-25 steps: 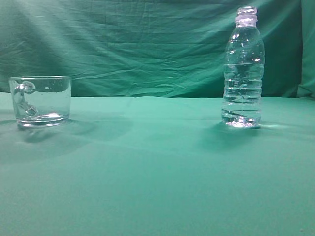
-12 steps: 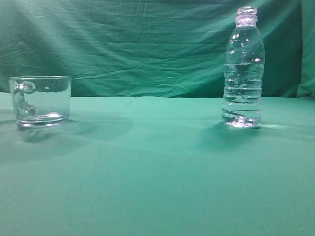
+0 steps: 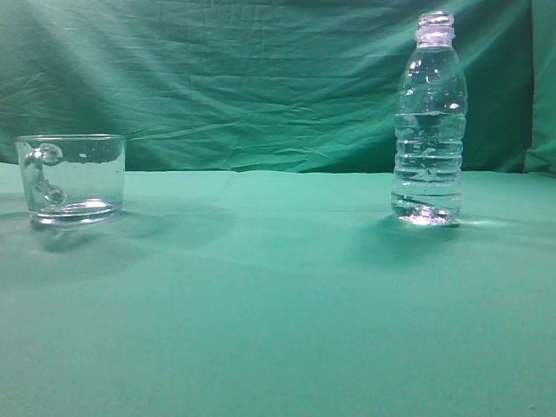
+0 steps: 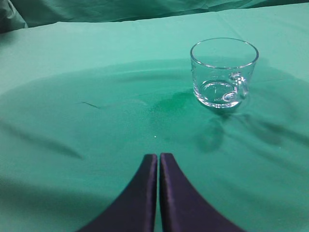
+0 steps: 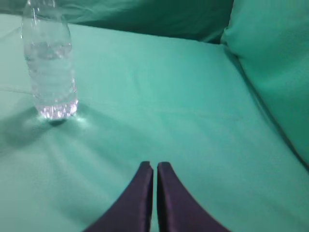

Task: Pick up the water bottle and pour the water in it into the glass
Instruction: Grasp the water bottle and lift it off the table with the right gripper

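Note:
The clear water bottle [image 3: 430, 122] stands upright and capless at the right of the green table, with water [image 3: 427, 161] up to about its shoulder. It also shows in the right wrist view [image 5: 49, 63], far left of my right gripper [image 5: 155, 165], which is shut and empty. The empty glass mug [image 3: 71, 178] stands at the left with its handle toward the camera. In the left wrist view the glass [image 4: 223, 72] is ahead and to the right of my left gripper [image 4: 158, 156], which is shut and empty. Neither gripper shows in the exterior view.
A green cloth covers the table [image 3: 278, 295] and hangs as a backdrop [image 3: 243, 78] behind it. A raised fold of green cloth [image 5: 275, 63] rises at the right side in the right wrist view.

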